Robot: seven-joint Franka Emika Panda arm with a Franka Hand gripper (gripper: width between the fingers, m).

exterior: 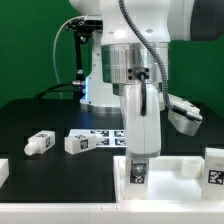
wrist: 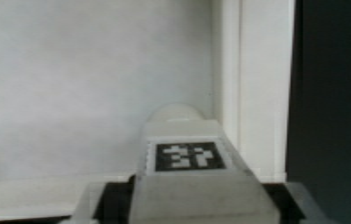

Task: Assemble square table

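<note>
The white square slab (exterior: 178, 182) lies at the front of the table and fills most of the wrist view (wrist: 83, 90). My gripper (exterior: 138, 160) points straight down over it and is shut on a chunky white leg (exterior: 138, 173) with a tag. The leg stands upright at the slab's surface. In the wrist view the leg (wrist: 190, 150) sits between my fingers (wrist: 110, 200), near the slab's edge. Two more legs (exterior: 38, 143) (exterior: 82, 142) lie on the black table to the exterior view's left. Another tagged leg (exterior: 214, 166) stands on the slab's right side.
The marker board (exterior: 105, 133) lies behind the loose legs. A white piece (exterior: 3, 172) shows at the exterior view's left edge. My grey-white wrist camera hangs tilted at the back right. The robot base (exterior: 100, 80) stands behind.
</note>
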